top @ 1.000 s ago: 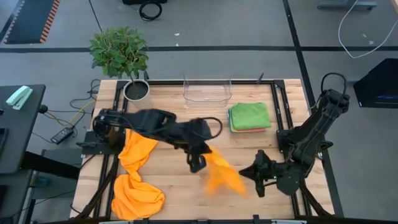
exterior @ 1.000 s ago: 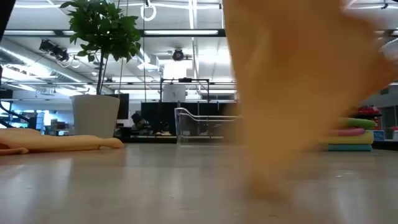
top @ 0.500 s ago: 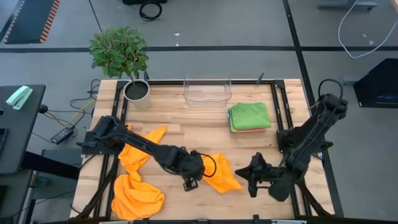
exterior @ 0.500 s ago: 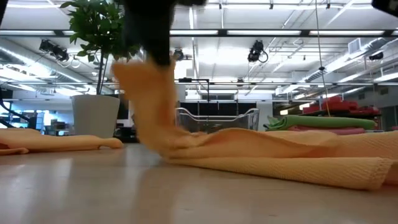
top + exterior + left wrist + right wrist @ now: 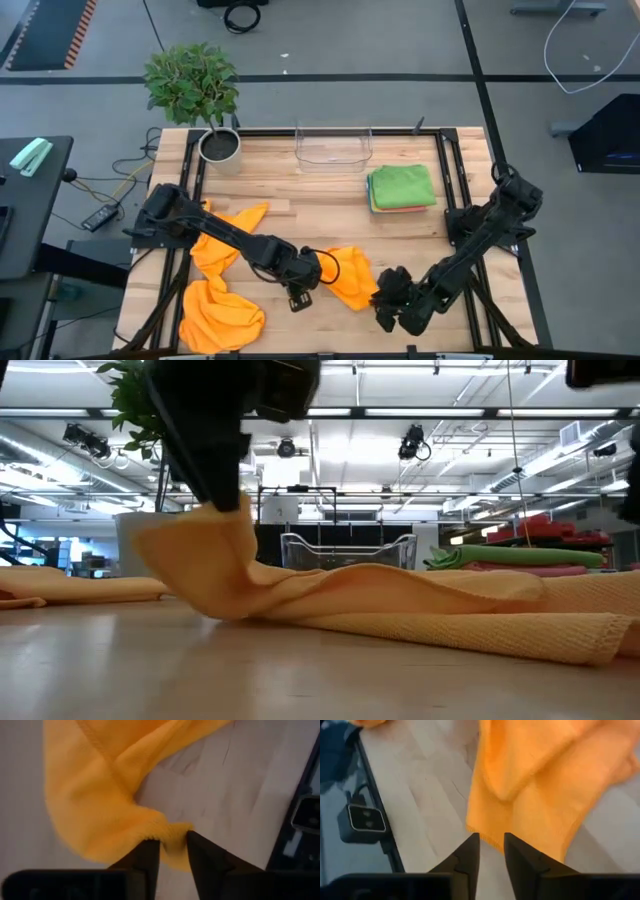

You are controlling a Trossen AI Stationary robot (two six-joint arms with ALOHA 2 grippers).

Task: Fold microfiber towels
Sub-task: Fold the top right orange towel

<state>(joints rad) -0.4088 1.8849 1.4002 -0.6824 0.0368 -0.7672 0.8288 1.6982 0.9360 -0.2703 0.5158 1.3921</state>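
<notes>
The left end effector (image 5: 300,297) is opening to let go of an edge of an orange towel (image 5: 345,277), that edge still raised off the desk (image 5: 400,235) while the rest lies flat. The right end effector (image 5: 383,305) sits at the towel's 4 o'clock side, its fingers (image 5: 467,851) close together just short of the hem, gripping nothing. More orange towels (image 5: 218,290) lie toward 9 o'clock; a folded stack (image 5: 402,187) rests toward 1 o'clock.

wooden table (image 5: 300,205) | orange towels (image 5: 222,280) (three, crumpled) | folded stack (image 5: 402,187) | clear bin (image 5: 333,146) | potted plant (image 5: 196,88)
</notes>
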